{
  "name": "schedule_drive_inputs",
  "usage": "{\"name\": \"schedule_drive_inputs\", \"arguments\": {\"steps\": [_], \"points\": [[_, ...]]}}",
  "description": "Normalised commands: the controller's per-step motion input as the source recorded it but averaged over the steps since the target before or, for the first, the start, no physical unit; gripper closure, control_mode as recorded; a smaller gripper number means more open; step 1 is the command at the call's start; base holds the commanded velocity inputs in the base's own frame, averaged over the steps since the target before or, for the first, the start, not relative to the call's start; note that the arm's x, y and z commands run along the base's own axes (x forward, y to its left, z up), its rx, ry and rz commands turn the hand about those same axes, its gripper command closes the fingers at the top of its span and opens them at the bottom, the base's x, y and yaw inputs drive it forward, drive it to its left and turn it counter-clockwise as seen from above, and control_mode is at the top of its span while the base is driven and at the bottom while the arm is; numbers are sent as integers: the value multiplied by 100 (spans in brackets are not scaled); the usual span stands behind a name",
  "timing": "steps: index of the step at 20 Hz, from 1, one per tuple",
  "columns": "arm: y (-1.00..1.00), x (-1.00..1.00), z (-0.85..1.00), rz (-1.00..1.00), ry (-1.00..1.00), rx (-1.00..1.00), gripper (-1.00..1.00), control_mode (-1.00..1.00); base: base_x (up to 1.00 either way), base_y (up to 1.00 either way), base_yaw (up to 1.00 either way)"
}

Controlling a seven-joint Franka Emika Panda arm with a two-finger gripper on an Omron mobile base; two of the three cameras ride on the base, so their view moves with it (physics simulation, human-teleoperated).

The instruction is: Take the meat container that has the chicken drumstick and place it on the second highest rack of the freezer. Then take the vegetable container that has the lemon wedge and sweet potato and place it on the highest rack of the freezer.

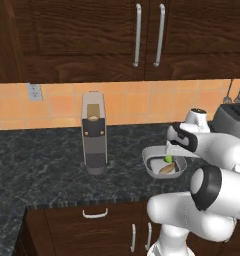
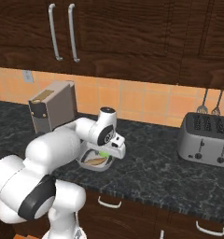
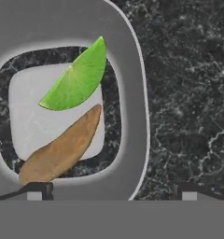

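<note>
Grey rounded-square container point(image 3: 132, 93) sitting on speckled black countertop point(image 3: 188, 93), holding glossy green wedge point(image 3: 79, 77) and tapered brown sweet potato point(image 3: 62, 149); hand point(image 3: 111, 190) hovering wide open, gripping nothing.

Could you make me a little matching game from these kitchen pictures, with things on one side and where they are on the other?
Things:
1. lemon wedge
2. toaster
3. coffee machine
4. spatulas

Places:
A. hanging on the tiled wall above the toaster
B. at the right end of the counter
C. upright on the counter, left of the vegetable container
D. inside the vegetable container, beside the sweet potato

Pairs: 1-D, 2-B, 3-C, 4-A
</note>
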Motion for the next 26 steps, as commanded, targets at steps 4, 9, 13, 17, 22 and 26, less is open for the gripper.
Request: {"name": "schedule_drive_inputs", "arguments": {"steps": [4, 9, 13, 17, 22, 26], "points": [[-9, -22, -9, 0, 0, 0, -100, -100, 0, 0, 0], [0, 0, -7, 0, 0, 0, -100, -100, 0, 0, 0], [0, 0, -39, -1, 0, 0, -100, -100, 0, 0, 0], [0, 0, -37, -2, 0, 0, -100, -100, 0, 0, 0], [0, 0, -30, -2, 0, 0, -100, -100, 0, 0, 0], [0, 1, -37, -1, -1, 0, -100, -100, 0, 0, 0]]}}
